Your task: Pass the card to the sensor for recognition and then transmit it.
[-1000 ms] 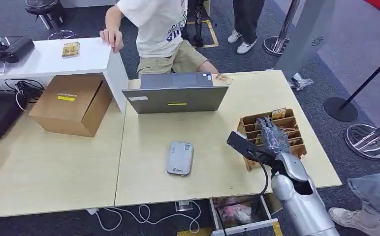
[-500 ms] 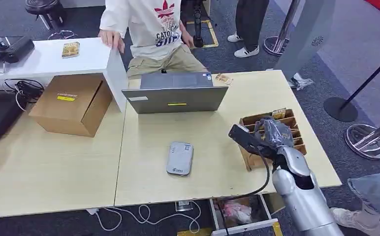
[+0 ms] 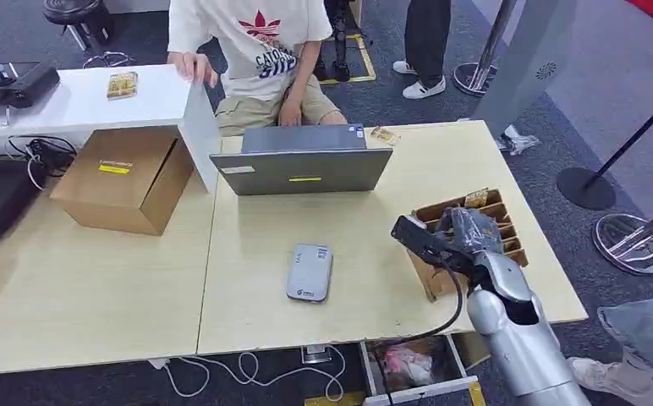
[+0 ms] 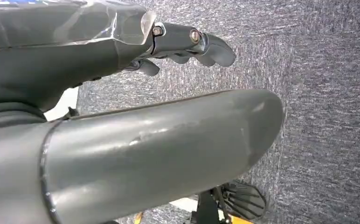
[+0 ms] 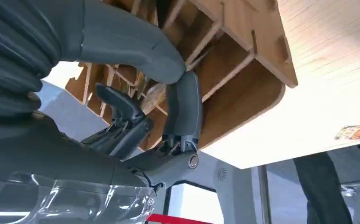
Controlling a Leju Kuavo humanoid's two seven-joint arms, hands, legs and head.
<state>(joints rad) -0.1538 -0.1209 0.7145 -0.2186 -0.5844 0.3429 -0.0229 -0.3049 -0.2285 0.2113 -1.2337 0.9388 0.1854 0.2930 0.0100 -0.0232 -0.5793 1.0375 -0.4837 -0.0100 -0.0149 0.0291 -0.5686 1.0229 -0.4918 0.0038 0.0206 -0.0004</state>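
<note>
Cardboard box sits at the desk's far left edge, out of the way. Next comes a laptop at the far edge, facing a seated person. The grey sensor lies flat near the near edge's middle, likely placed within easy reach. Toward the right edge stands the slotted card rack, holding cards upright for picking. The right hand reaches into it; in the right wrist view, thumb and one finger close together among the dividers. The left hand hangs over carpet, fingers lightly curled, holding nothing.
</note>
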